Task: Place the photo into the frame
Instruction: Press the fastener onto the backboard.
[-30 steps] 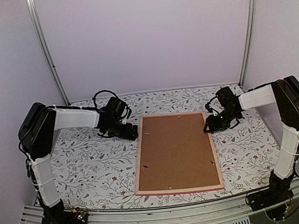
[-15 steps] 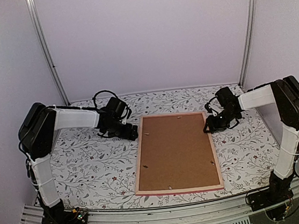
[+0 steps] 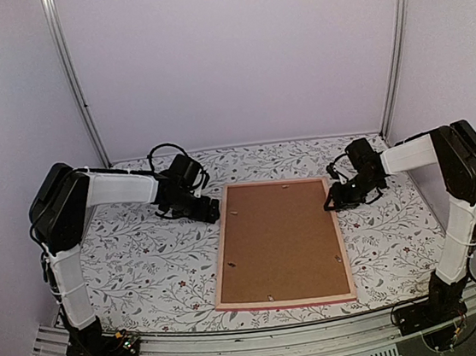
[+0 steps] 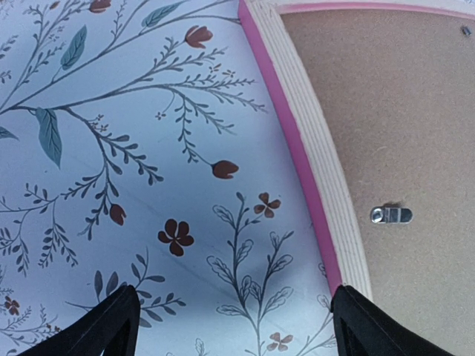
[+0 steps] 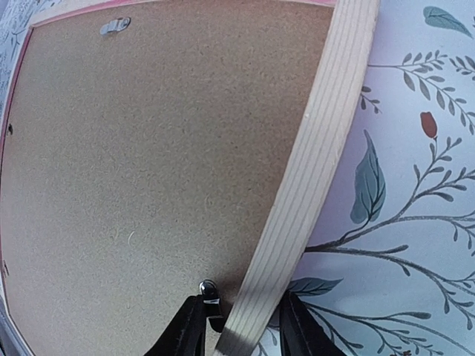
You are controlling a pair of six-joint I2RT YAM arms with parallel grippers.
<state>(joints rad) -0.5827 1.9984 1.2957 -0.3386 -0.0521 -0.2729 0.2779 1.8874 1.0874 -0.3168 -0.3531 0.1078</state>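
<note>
The frame [image 5: 312, 185] shows pale, ribbed bare wood with a pink painted outer edge. Inside it, the backing board [image 5: 148, 170] looks like matt, grainy brown fibreboard; its turn clip [image 4: 391, 215] is shiny metal. Around the frame lies a smooth, matt printed tablecloth [image 4: 148, 111]. My left gripper [image 4: 234, 300] has matt black plastic fingers [image 4: 104, 330].

**Where everything is sitting**

You are seeing the frame [image 3: 220, 257] lying flat on the table [image 3: 144, 257], midway between your 2 arms. The backing board [image 3: 279, 238] is sitting inside its rails. Your left gripper [image 3: 210, 211] is sitting just left of the left rail, near its far end, with both fingers over the table. Your right gripper [image 3: 333, 201] is straddling the right rail near its far end, 1 finger over the board beside a turn clip [image 5: 210, 291] and 1 outside over the table.
</note>
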